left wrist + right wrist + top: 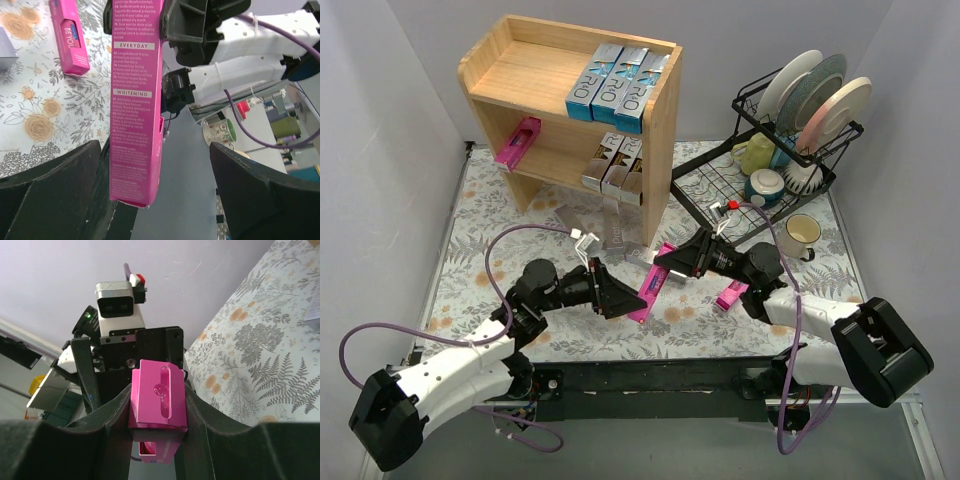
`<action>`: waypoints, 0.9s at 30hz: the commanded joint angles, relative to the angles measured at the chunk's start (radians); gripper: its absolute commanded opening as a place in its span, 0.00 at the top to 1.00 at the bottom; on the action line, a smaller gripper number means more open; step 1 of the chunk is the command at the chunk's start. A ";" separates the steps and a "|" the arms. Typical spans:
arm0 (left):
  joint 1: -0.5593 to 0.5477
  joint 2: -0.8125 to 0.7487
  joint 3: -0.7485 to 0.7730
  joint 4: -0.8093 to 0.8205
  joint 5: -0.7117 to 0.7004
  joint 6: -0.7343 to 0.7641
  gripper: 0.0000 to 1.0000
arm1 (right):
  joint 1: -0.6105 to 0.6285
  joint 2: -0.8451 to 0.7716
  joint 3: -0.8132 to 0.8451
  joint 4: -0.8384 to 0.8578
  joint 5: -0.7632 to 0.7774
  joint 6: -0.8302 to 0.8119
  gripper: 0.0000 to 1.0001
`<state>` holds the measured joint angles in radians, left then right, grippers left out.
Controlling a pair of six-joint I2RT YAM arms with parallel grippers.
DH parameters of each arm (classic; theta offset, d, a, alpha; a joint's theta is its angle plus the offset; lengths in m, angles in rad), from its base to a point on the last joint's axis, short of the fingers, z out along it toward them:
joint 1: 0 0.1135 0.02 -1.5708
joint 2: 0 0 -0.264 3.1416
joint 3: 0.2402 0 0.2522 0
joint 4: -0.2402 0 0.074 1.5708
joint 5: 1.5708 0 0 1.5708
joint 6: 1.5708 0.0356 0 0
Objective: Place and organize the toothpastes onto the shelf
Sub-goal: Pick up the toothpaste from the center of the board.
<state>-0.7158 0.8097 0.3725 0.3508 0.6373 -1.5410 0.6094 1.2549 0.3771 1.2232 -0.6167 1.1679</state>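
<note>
A pink toothpaste box point(648, 288) hangs above the mat between my two grippers. My right gripper point(667, 266) is shut on its upper end; in the right wrist view point(157, 402) both fingers press the box point(157, 400). My left gripper point(628, 298) is open at the box's lower end; in the left wrist view point(155, 150) the box point(136, 100) lies close to the left finger, with a wide gap to the right finger. A second pink box point(732, 295) lies on the mat and also shows in the left wrist view point(70, 35). The wooden shelf point(515, 75) holds blue boxes point(618, 88), silver boxes point(615, 165) and a pink box point(518, 143).
A grey box point(618, 235) lies on the mat at the shelf's foot. A black dish rack point(720, 185) with plates and cups stands at the back right. A mug point(800, 232) stands in front of it, beside my right arm.
</note>
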 commanded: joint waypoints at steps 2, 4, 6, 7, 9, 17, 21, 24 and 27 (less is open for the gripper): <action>-0.005 -0.085 0.020 -0.113 -0.158 0.117 0.03 | -0.031 -0.069 -0.012 -0.094 0.074 0.009 0.63; -0.008 -0.112 0.023 -0.162 -0.247 0.180 0.02 | -0.043 -0.097 -0.012 -0.192 0.103 0.009 0.63; -0.013 -0.141 0.026 -0.194 -0.307 0.237 0.02 | -0.051 -0.127 -0.010 -0.284 0.133 0.009 0.63; -0.020 -0.147 0.029 -0.203 -0.373 0.252 0.02 | -0.059 -0.140 -0.010 -0.318 0.147 0.010 0.63; -0.031 -0.150 0.037 -0.208 -0.418 0.283 0.02 | -0.069 -0.179 -0.009 -0.396 0.191 0.019 0.63; -0.198 -0.080 0.054 -0.142 -0.699 0.447 0.02 | -0.106 -0.275 -0.014 -0.586 0.293 0.088 0.64; -0.318 -0.047 0.037 -0.043 -0.858 0.536 0.02 | -0.117 -0.308 -0.012 -0.626 0.324 0.113 0.64; -0.382 -0.004 0.010 0.059 -0.935 0.630 0.02 | -0.125 -0.327 -0.012 -0.645 0.336 0.127 0.64; -0.430 0.023 -0.010 0.140 -0.981 0.688 0.02 | -0.128 -0.344 0.002 -0.677 0.347 0.127 0.64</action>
<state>-1.0908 0.8085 0.3897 0.3386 -0.1944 -0.9932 0.4900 0.9485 0.3607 0.5587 -0.3096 1.2606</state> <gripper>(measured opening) 0.982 0.445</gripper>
